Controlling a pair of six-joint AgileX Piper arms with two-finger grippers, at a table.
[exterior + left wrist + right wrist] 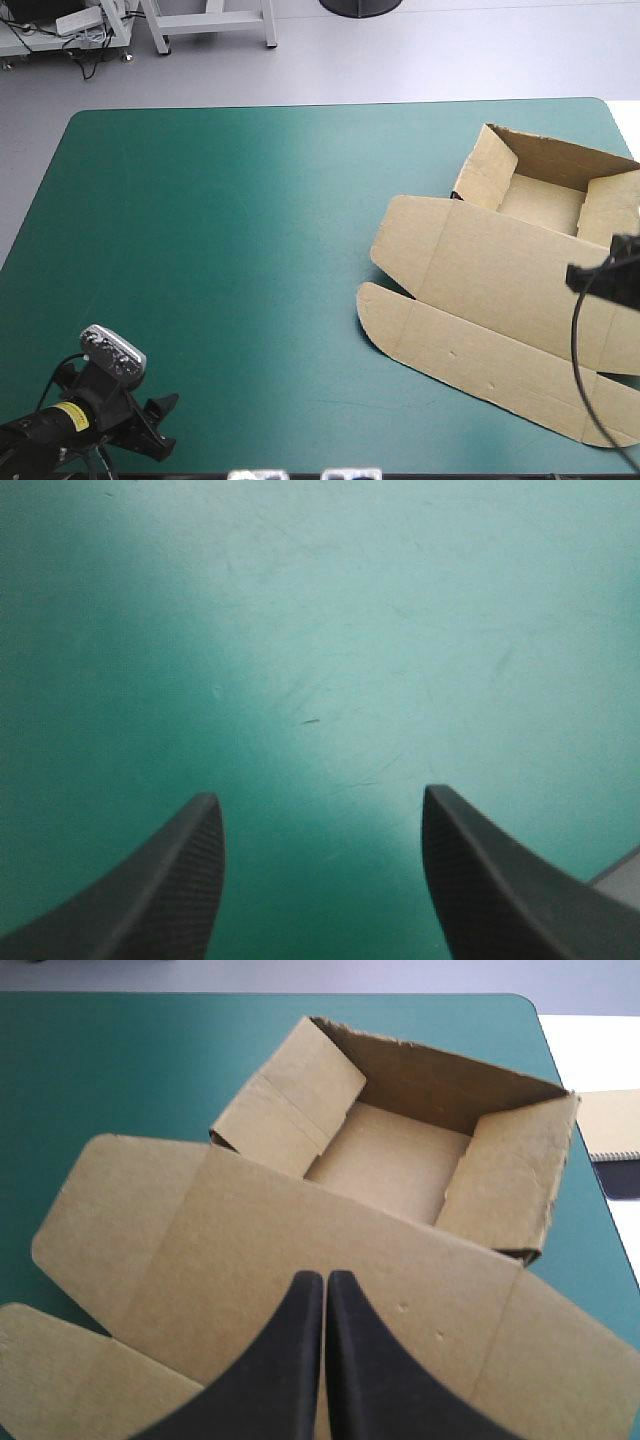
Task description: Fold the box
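Overhead, the box [470, 300] is seen on the right half of the teal-green cover [230, 230], its walled tray [540, 200] near the far right corner and its lid [500, 265] laid flat toward the near edge. The left gripper [168, 425] is found at the near left corner, well apart from it. At the left wrist, its black fingers [180, 880] are shown spread wide over bare cover. At the right wrist, the right gripper [325, 1290] is seen closed into one pointed arch above the flat lid, the tray ahead.

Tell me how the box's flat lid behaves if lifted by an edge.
The box is thin creased board, so its lid probably bends at the fold lines. It looks light, so the tray may slide on the cover.
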